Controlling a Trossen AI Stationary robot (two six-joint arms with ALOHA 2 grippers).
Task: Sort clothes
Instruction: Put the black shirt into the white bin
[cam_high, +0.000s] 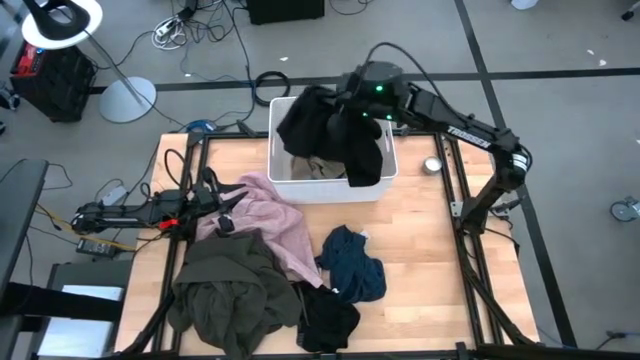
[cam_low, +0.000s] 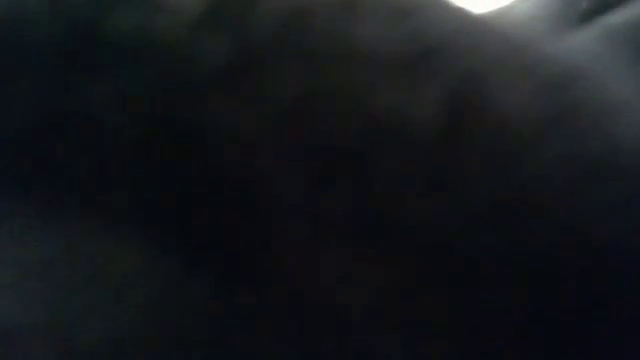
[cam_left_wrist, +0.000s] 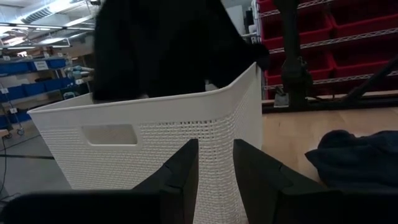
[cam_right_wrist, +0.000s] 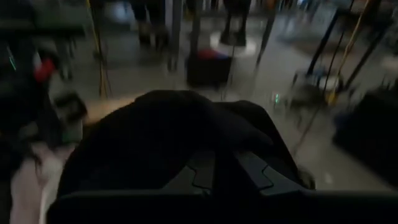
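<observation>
- The right pincer (cam_high: 352, 108) hangs over the far side of the white bin (cam_high: 380, 185), its two fingers pressed together on a black garment (cam_high: 330, 130); the right wrist view shows dark cloth bunched between and just past them.
- That garment hangs straight down from the pincer. Its long axis runs top to bottom, and its lower folds spill inside the bin.
- So the bin's opening lies directly beneath the pincer, which I judge to be the relation a release turns on.
- A beige-tan garment (cam_high: 318, 168) already lies in the bin, under the black one.
- The left pincer (cam_high: 228, 205) waits above the tabletop (cam_high: 440, 260), fingers slightly spread around nothing, aimed at the bin's near wall.
- Nearest it lie the pink garment (cam_high: 275, 215) and olive-green garment (cam_high: 232, 285), with the teal-blue garment (cam_high: 355, 265) and a second black garment (cam_high: 325, 318) farther off; the left arm is the closer one to all four.
</observation>
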